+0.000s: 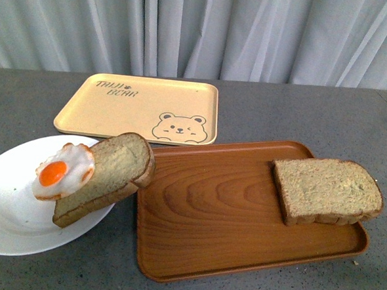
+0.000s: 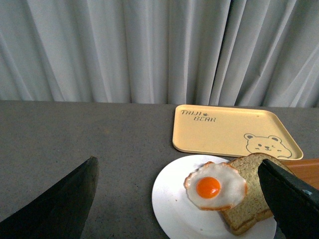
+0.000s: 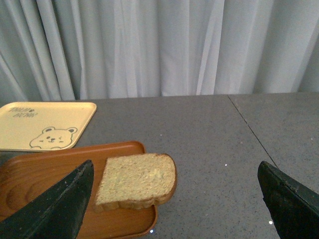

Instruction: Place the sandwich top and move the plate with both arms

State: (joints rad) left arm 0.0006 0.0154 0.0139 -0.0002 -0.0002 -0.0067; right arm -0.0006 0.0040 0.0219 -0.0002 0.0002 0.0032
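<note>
Your thick brown wholemeal sandwich top [image 1: 327, 189] overhangs the right rim of the brown wood-grain tray [image 1: 209, 212], grey tabletop [image 1: 281, 111] beyond; round white plate [image 1: 11, 219] at its near-left edge; left gripper [image 2: 177, 162] and right gripper [image 3: 175, 163] both spread wide.

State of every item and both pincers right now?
Plate: on table, not held.
Bottom slice: tilted, on plate, one end over brown tray rim.
Fried egg: on bottom slice.
Sandwich top: flat on brown tray's right end, ungrasped.
Bear tray: flat on table.
Left pincer: open, empty.
Right pincer: open, empty.
</note>
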